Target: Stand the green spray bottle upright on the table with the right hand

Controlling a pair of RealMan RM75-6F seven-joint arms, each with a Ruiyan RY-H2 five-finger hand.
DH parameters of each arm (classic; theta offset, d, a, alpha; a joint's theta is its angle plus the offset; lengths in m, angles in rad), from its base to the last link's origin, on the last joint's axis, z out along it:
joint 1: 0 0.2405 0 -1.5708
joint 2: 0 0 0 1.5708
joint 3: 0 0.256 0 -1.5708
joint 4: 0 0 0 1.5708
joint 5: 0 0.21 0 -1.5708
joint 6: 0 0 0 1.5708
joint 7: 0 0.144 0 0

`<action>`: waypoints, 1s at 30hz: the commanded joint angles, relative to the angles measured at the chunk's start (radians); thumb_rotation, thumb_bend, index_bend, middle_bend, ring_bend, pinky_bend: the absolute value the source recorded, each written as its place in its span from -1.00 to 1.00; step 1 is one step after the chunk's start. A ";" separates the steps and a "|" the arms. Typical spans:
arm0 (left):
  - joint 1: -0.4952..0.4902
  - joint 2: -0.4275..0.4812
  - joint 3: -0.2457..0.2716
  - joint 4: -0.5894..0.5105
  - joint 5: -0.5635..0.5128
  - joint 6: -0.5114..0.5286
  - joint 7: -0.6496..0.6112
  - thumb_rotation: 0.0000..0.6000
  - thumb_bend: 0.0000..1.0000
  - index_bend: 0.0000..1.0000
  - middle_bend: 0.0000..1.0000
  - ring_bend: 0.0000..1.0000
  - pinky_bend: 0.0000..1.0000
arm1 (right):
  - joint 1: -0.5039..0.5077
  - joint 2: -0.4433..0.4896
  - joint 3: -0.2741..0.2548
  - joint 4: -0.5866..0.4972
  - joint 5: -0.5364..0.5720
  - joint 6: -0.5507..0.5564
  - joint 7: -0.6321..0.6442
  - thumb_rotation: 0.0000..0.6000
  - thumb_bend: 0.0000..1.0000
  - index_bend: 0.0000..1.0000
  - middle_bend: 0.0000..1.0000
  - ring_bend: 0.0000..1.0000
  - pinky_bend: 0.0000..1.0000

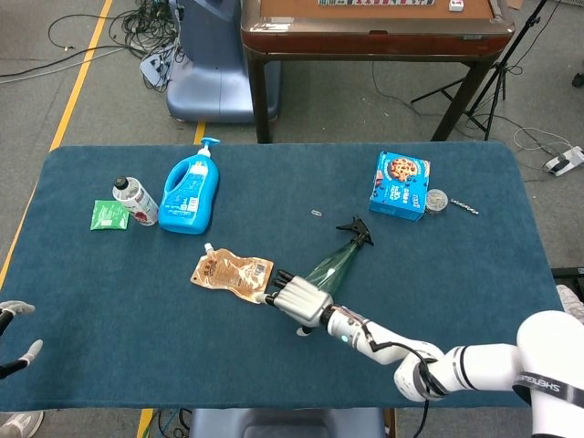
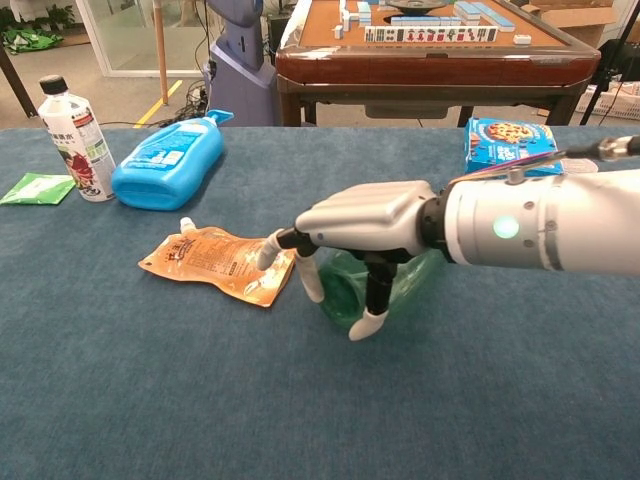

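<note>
Still lying on its side mid-table: bottle point(image 1: 336, 263), base toward the robot, black trigger head pointing away toward the cracker box point(image 1: 400, 185). Draped over the fat base end, right hand point(image 2: 362, 232), fingers point(image 2: 309, 281) curled down one flank and thumb down the other, tips near the cloth. Looks like a loose cage around the base rather than a firm clamp; cannot tell how much contact sits under the palm. Left hand point(image 1: 18, 333) idle at the table's near-left edge, fingers apart, holding nothing.

Risks, judged from this pose: round, slick plastic rolling out sideways if squeezed off-centre; base skidding on the cloth when tilted up, since the grip sits low and the head is long. Could also nudge the orange pouch point(image 1: 232, 273), which lies just beside the fingertips.
</note>
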 commanded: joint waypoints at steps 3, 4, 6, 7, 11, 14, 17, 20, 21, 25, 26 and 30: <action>0.000 -0.001 -0.002 0.002 -0.004 -0.001 -0.002 1.00 -0.49 -0.28 -0.38 -0.42 -0.68 | -0.058 0.079 -0.055 -0.025 -0.075 0.038 0.048 1.00 -0.92 -0.59 -0.07 -0.74 -0.84; -0.001 -0.001 -0.002 0.002 -0.004 -0.002 -0.001 1.00 -0.49 -0.28 -0.38 -0.42 -0.68 | -0.066 0.092 -0.062 -0.026 -0.081 0.041 0.054 1.00 -0.91 -0.59 -0.07 -0.73 -0.84; -0.003 -0.002 -0.003 0.001 -0.003 -0.004 0.001 1.00 -0.49 -0.28 -0.38 -0.42 -0.68 | -0.081 0.119 -0.074 -0.024 -0.089 0.046 0.063 1.00 -0.91 -0.56 -0.07 -0.73 -0.84; -0.004 -0.002 -0.003 0.000 -0.002 -0.005 0.003 1.00 -0.49 -0.28 -0.38 -0.42 -0.68 | -0.086 0.129 -0.077 -0.021 -0.090 0.048 0.066 1.00 -0.91 -0.55 -0.07 -0.73 -0.84; -0.009 -0.004 -0.005 -0.007 0.000 -0.008 0.012 1.00 -0.49 -0.28 -0.38 -0.42 -0.68 | -0.100 0.148 -0.066 -0.020 -0.084 0.053 0.096 1.00 -0.91 -0.53 -0.17 -0.73 -0.84; -0.011 -0.004 -0.005 -0.014 0.004 -0.008 0.018 1.00 -0.49 -0.28 -0.38 -0.42 -0.68 | -0.107 0.148 -0.032 -0.031 -0.087 0.069 0.149 1.00 -0.91 -0.53 -0.40 -0.73 -0.84; -0.009 -0.003 -0.004 -0.016 0.002 -0.008 0.021 1.00 -0.49 -0.28 -0.38 -0.42 -0.68 | -0.115 0.160 -0.004 -0.045 -0.101 0.093 0.189 1.00 -0.91 -0.55 -0.59 -0.73 -0.84; -0.007 -0.001 -0.005 -0.013 -0.006 -0.007 0.017 1.00 -0.49 -0.28 -0.38 -0.42 -0.68 | -0.127 0.193 0.016 -0.064 -0.096 0.116 0.206 1.00 -0.91 -0.60 -0.62 -0.73 -0.84; -0.006 -0.001 -0.005 -0.011 -0.007 -0.007 0.015 1.00 -0.49 -0.28 -0.38 -0.42 -0.68 | -0.132 0.207 0.020 -0.070 -0.089 0.120 0.206 1.00 -0.91 -0.63 -0.62 -0.73 -0.84; -0.006 -0.002 -0.005 0.000 -0.011 -0.012 0.005 1.00 -0.49 -0.28 -0.38 -0.42 -0.68 | -0.159 0.281 0.035 -0.082 -0.032 0.141 0.204 1.00 -0.91 -0.70 -0.58 -0.73 -0.84; -0.007 -0.003 -0.004 0.002 -0.011 -0.014 0.004 1.00 -0.49 -0.28 -0.38 -0.42 -0.68 | -0.166 0.295 0.038 -0.082 -0.017 0.145 0.205 1.00 -0.90 -0.71 -0.56 -0.73 -0.84; -0.011 -0.008 -0.004 0.010 -0.009 -0.020 -0.002 1.00 -0.49 -0.28 -0.38 -0.42 -0.68 | -0.193 0.369 0.044 -0.086 0.053 0.137 0.225 1.00 -0.84 -0.82 -0.49 -0.73 -0.84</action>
